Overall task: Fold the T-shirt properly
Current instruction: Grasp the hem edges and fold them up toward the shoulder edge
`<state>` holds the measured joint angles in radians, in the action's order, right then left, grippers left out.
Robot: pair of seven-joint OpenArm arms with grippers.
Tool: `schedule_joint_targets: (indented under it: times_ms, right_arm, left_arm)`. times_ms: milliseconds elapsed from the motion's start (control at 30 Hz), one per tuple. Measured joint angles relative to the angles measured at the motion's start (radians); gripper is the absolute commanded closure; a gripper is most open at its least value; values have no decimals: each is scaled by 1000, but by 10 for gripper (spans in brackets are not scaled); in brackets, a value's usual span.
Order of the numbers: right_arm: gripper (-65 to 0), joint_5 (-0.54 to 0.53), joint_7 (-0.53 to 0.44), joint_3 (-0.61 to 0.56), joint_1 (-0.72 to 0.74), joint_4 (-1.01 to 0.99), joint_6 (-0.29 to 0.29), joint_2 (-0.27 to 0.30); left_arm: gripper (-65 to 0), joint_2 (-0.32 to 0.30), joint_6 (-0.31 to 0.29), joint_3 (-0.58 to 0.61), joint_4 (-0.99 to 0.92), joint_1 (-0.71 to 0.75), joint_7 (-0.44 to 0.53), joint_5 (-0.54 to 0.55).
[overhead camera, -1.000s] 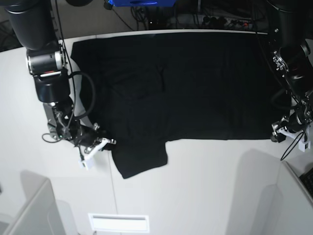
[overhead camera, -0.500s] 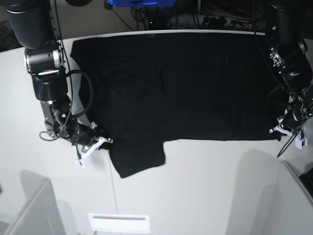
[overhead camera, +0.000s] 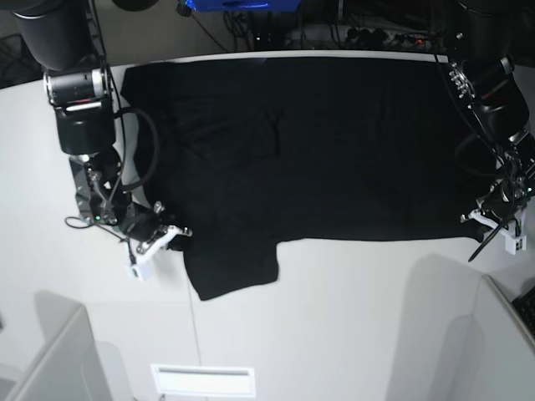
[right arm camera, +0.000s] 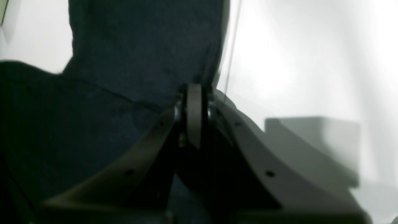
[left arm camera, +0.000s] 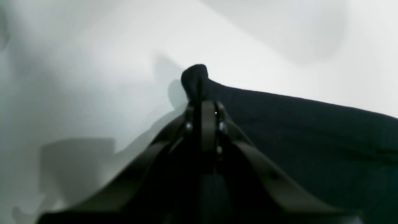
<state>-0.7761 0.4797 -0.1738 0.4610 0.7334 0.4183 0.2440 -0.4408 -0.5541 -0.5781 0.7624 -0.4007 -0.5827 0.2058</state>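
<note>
The T-shirt (overhead camera: 318, 142) lies spread flat and plain side up across the far half of the table (overhead camera: 351, 317), one sleeve (overhead camera: 234, 267) jutting toward the near edge at the left. My left gripper (overhead camera: 495, 219) sits at the shirt's near right corner, jaws pressed together on a pinch of cloth; my right gripper (overhead camera: 164, 238) sits at the near left edge beside the sleeve, jaws likewise shut on the cloth at the shoulder. The step in hand, as I judge it, is to lift this near edge and carry it over for the first fold. To do it well, I raise both grips at the same rate and to the same height, keep the edge between them taut without stretching it, and move in parallel so the fold line runs straight; an uneven lift would skew the crease and drag the far edge. The left wrist view shows what the base view cannot: a small nub of black fabric (left arm camera: 195, 79) standing proud beyond my closed left gripper (left arm camera: 203, 107), confirming a real hold. The right wrist view shows cloth (right arm camera: 140, 46) rising past my closed right gripper (right arm camera: 194, 93). Only the base view shows the whole layout and both grips at once.
</note>
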Motion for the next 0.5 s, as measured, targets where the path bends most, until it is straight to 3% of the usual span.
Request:
schedule_joint_targets:
  times_ms: [167,300,367,500]
  right_arm:
    - [0,2,50,11,-18,95,-3,31]
    - [0,-1,65,12,-58,204,-94,44]
    - [0,0,67,12,-89,259,-115,55]
    - [0,2,116,13,-117,330,-127,58]
  left_arm:
    - [0,4,-1,6,44,36,0,104]
    - [0,3,-1,5,121,86,-27,135]
    - [0,3,0,2,154,91,-83,131]
    - [0,3,-4,2,251,119,-88,140]
